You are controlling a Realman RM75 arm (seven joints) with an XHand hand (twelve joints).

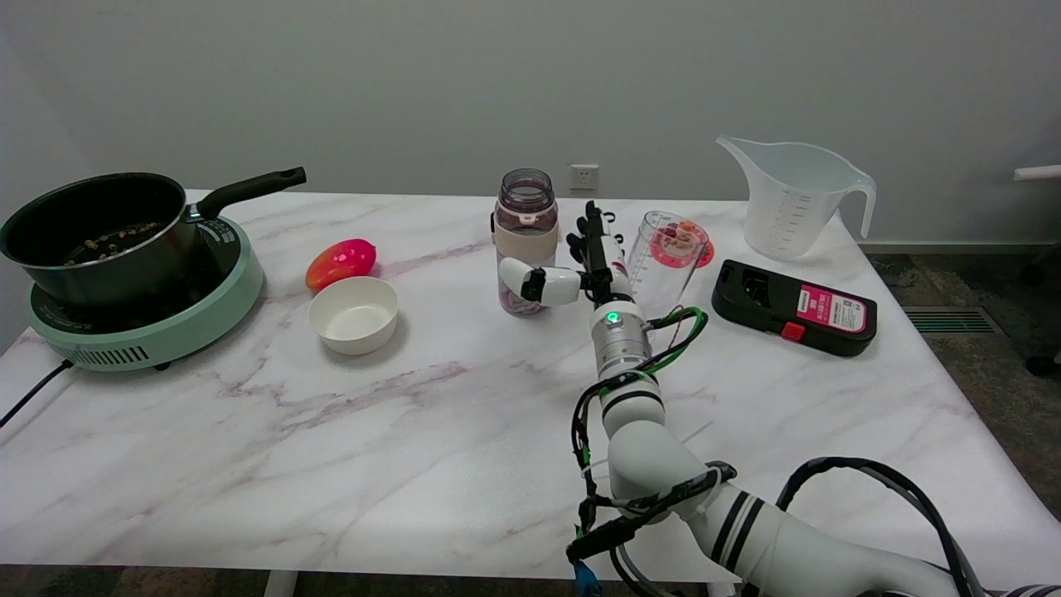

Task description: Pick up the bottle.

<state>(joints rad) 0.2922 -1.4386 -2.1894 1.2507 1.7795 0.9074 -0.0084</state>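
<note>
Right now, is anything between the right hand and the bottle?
Nothing visible. The right hand is open just right of the bottle, its thumb reaching across the bottle's front. The clear cup stands on the hand's other side, out of the way.

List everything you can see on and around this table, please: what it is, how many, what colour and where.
pot: one, black, on the cooker, far left
cooker: one, pale green, left edge
mango: one, red-orange, behind the bowl
bowl: one, white, left of centre
bottle: one, clear with a beige band, centre back
cup: one, clear, right of the hand
jug: one, clear, back right
case: one, black with a pink label, right
table: one, white marble
socket: one, white, on the wall
right hand: one, black and white, thumb across the bottle's front, fingers beside it
</note>
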